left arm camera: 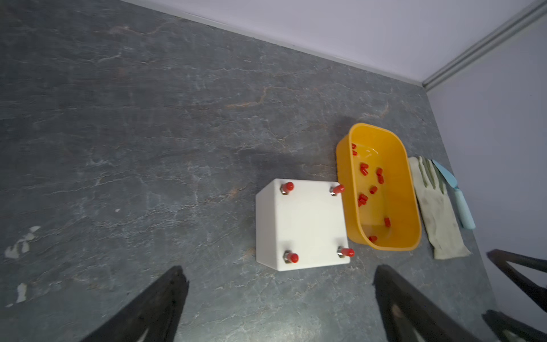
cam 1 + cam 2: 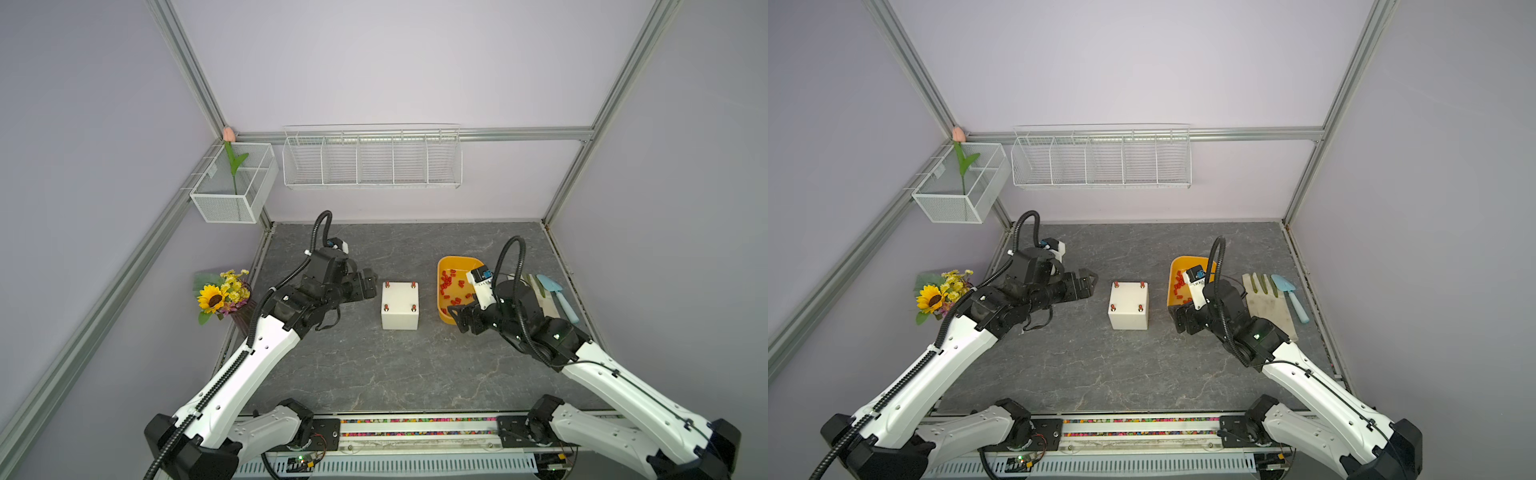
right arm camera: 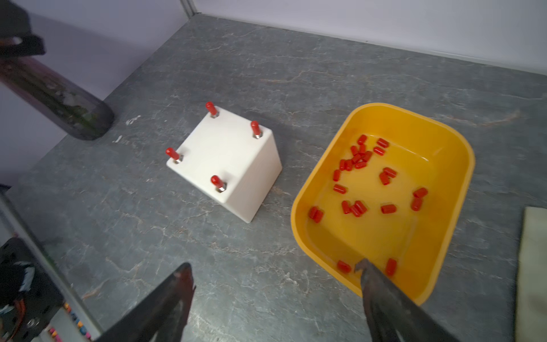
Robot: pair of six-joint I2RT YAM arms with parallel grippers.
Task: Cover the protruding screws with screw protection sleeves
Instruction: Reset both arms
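A white box stands mid-table. Each of its four protruding screws wears a red screw protection sleeve; only the silver bases show. More loose sleeves lie in the yellow tray to the right of the box. My left gripper hangs open just left of the box, holding nothing. My right gripper is open and empty at the tray's near corner, with one finger over the rim.
A pale glove and a blue trowel lie right of the tray near the wall. A dark vase of sunflowers stands at the table's left edge behind my left arm. Wire baskets hang on the back wall.
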